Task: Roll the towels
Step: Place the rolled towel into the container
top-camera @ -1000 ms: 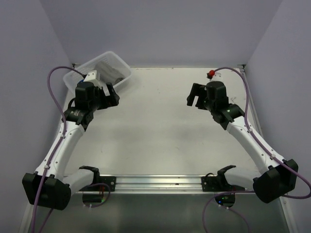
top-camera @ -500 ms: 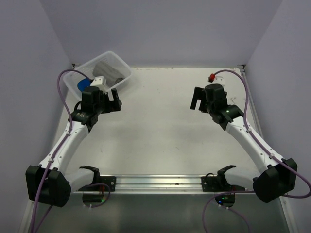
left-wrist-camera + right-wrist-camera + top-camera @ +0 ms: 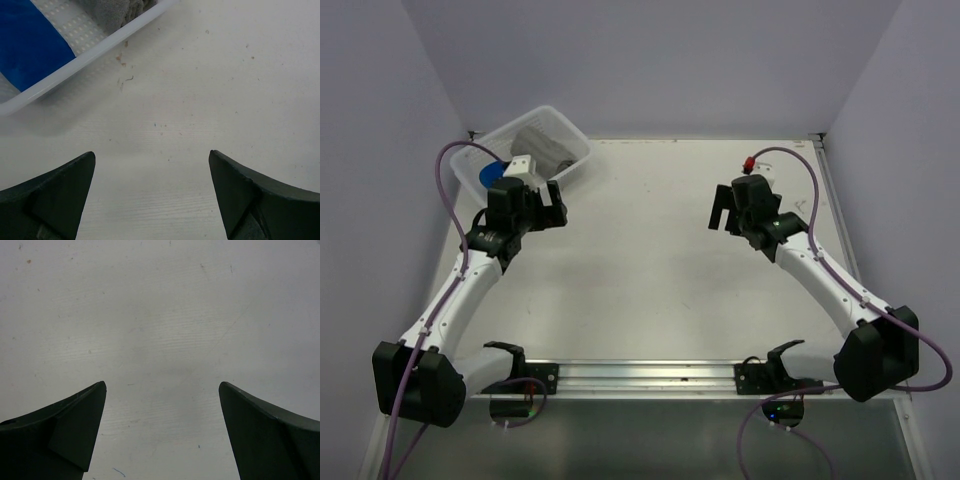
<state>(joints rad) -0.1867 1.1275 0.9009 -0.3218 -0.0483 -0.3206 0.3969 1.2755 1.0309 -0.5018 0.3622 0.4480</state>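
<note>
White table (image 3: 650,270) carried everything. Basket (image 3: 577,160) sat at its far-left corner and held both towels: grey towel (image 3: 542,143) at the rear, blue towel (image 3: 492,174) nearer me. My left gripper (image 3: 151,155) hung just beside the basket, jaws wide, holding nothing. My right gripper (image 3: 162,384) hung well apart, likewise spread and unloaded.

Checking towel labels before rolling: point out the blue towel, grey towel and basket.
blue towel (image 3: 492,175), top view, middle of the visible blue patch.
grey towel (image 3: 542,143), top view, middle of the bundle.
basket (image 3: 90,52), left wrist view, white near rim.
</note>
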